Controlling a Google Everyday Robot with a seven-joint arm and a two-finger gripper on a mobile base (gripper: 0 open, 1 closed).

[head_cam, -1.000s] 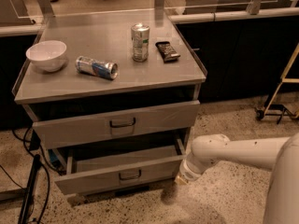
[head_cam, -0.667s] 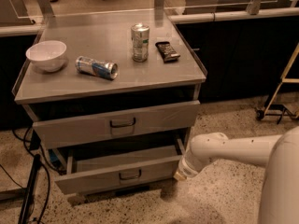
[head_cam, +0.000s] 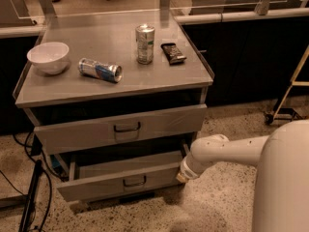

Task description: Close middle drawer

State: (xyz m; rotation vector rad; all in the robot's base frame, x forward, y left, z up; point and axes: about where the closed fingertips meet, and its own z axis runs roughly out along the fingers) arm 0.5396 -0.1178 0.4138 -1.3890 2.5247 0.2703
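Observation:
The middle drawer (head_cam: pixel 111 183) is a shallow grey drawer with a small dark handle, pulled well out below the taller top drawer (head_cam: pixel 120 128), which also stands slightly out. The lowest drawer is hidden under it. My gripper (head_cam: pixel 182 176) is at the end of the white arm (head_cam: pixel 227 151). It sits low at the right end of the middle drawer's front, touching or almost touching it.
On the cabinet top (head_cam: pixel 164 79) are a white bowl (head_cam: pixel 48 57), a can lying on its side (head_cam: pixel 100 70), an upright can (head_cam: pixel 145 43) and a dark snack bar (head_cam: pixel 173 52). Cables (head_cam: pixel 29 197) lie on the floor at left. A metal stand (head_cam: pixel 289 93) is at right.
My arm's end has shifted slightly up and left, closer against the right end of the middle drawer's front. The drawer itself looks about as far out as before.

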